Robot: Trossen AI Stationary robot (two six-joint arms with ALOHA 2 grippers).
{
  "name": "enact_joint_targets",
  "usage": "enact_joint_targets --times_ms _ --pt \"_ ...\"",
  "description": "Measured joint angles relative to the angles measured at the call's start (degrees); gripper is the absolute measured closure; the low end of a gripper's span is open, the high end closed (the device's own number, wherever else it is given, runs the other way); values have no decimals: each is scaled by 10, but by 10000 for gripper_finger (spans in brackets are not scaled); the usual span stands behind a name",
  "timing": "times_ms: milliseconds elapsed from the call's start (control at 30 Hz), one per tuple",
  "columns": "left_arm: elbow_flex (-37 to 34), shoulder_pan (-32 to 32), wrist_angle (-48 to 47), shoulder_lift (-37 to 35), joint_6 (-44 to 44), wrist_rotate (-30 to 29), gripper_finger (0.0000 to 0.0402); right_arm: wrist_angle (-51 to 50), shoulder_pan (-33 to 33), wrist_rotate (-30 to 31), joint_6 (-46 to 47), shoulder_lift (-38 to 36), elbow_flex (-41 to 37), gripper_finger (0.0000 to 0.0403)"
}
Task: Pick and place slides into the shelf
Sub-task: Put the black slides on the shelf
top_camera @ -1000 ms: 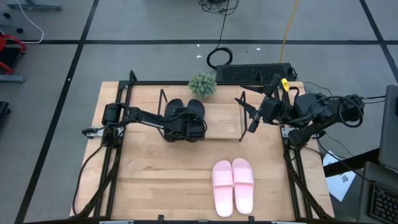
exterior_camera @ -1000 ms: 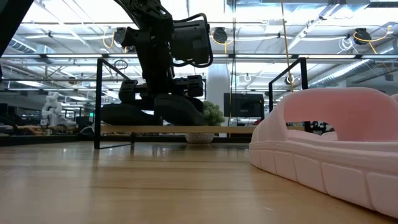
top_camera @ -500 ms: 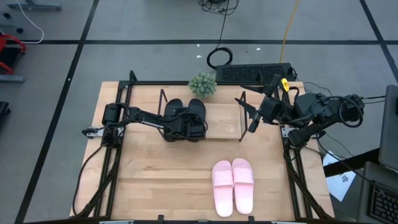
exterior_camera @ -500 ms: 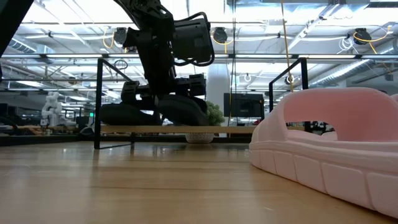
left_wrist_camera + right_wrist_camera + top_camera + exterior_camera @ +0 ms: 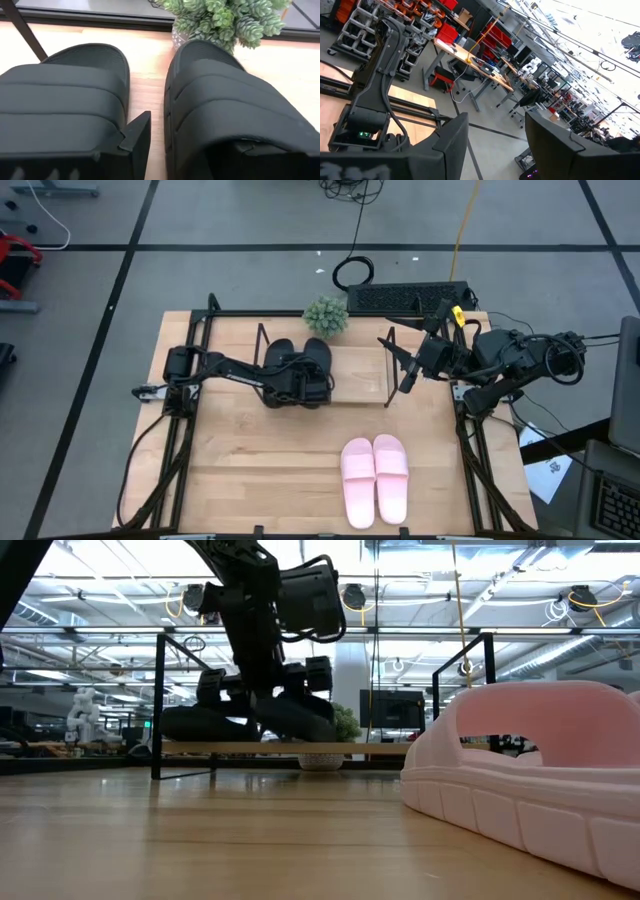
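The counter [image 5: 250, 460] was a light wooden top with black framing along its left and right edges. On its far half stood the shelf [image 5: 355, 375], thin black wire end frames over a pale board. The two black slides [image 5: 300, 360] sat side by side at the left end of that board, toes toward the counter's far edge. A small potted succulent [image 5: 326, 315] stood at the counter's far edge, just behind the shelf. The two pink slides [image 5: 375, 480] lay directly on the counter near its front edge, touching each other, well apart from the shelf.
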Motion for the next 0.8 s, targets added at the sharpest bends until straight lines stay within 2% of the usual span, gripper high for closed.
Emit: enact_joint_targets --times_ms 267,800 --pt "0 0 35 -13 65 -2 236 0 0 0 0 0 0 216" --pt "0 -7 34 -13 67 33 236 -2 0 0 0 0 0 216"
